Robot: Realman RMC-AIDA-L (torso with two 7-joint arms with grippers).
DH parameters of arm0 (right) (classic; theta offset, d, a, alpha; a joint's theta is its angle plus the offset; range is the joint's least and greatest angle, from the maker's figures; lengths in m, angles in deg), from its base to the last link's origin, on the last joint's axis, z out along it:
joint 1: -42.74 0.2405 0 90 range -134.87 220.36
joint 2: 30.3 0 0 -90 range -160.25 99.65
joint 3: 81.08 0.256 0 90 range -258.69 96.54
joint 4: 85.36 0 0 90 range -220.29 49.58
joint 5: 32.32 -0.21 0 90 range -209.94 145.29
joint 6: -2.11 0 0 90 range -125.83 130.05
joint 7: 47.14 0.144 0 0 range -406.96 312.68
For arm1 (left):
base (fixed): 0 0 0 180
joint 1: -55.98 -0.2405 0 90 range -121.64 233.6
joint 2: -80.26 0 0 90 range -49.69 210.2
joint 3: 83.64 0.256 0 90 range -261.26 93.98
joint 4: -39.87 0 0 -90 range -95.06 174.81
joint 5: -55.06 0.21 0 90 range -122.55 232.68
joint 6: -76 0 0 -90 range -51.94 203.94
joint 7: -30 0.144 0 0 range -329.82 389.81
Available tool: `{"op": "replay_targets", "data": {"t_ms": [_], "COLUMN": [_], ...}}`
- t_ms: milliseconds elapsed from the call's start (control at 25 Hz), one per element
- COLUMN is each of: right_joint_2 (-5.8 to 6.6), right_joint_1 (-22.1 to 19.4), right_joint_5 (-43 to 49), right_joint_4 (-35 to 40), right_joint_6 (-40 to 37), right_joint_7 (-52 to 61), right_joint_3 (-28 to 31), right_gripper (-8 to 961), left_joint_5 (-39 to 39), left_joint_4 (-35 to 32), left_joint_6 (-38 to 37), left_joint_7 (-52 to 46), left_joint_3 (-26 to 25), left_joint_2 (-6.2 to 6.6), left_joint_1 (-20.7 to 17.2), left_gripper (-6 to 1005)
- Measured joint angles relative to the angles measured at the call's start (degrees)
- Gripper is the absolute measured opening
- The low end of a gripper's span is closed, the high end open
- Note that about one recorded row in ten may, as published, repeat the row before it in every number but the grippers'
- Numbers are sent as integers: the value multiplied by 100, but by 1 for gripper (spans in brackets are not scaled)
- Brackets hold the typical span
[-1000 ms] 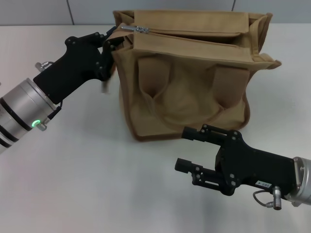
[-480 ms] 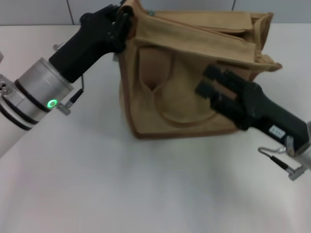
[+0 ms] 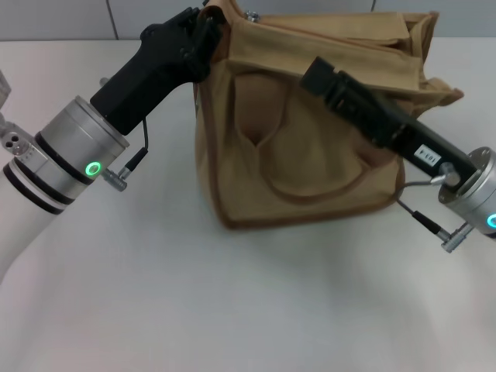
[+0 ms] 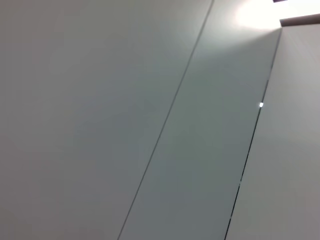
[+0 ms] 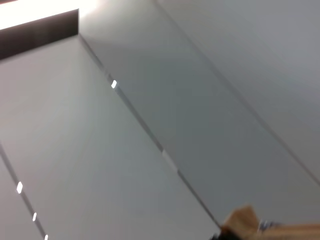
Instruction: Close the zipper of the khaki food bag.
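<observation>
The khaki food bag [image 3: 310,163] stands on the white table in the head view, handles hanging down its front. Its zipper line is mostly hidden along the top; the small silver slider [image 3: 252,14] shows at the top edge, left of centre. My left gripper [image 3: 204,29] is shut on the bag's top left corner, which is pulled upward. My right gripper [image 3: 316,71] reaches across the bag's front, its tip against the upper front flap, right of the slider. A tip of khaki cloth [image 5: 241,220] shows in the right wrist view.
The white table [image 3: 194,294] stretches in front of and left of the bag. A grey panelled wall [image 3: 54,19] stands behind it. The left wrist view shows only wall panels [image 4: 150,125]. A cable [image 3: 426,221] hangs from my right wrist by the bag's lower right corner.
My right arm has risen from the table in front of the bag to its upper front flap. My left gripper has moved up at the left corner, lifting it. The bag has shifted slightly.
</observation>
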Motion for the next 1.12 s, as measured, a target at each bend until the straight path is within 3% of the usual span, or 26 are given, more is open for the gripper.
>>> {"op": "replay_targets", "data": {"t_ms": [200,480,920,1120], "right_joint_2": [-1,-4,-21,-21], "right_joint_1": [39,438,553,544], "right_joint_5": [-16,-20,-6,-11], "right_joint_4": [-317,-727,-889,-915], "right_joint_6": [56,404,744,1205], "right_joint_7": [830,2309,2581,2469], "right_joint_3": [420,931,1008,1041], "right_gripper": [652,651,651,557], "left_joint_5": [5,20,134,153], "left_joint_4": [37,44,6,-7], "left_joint_6": [-17,-71,-138,-139], "left_joint_7": [54,71,356,365], "left_joint_3": [6,83,102,93], "left_joint_2": [0,0,0,0], "left_joint_1": [-33,19,71,81], "left_gripper": [28,28,29,29]}}
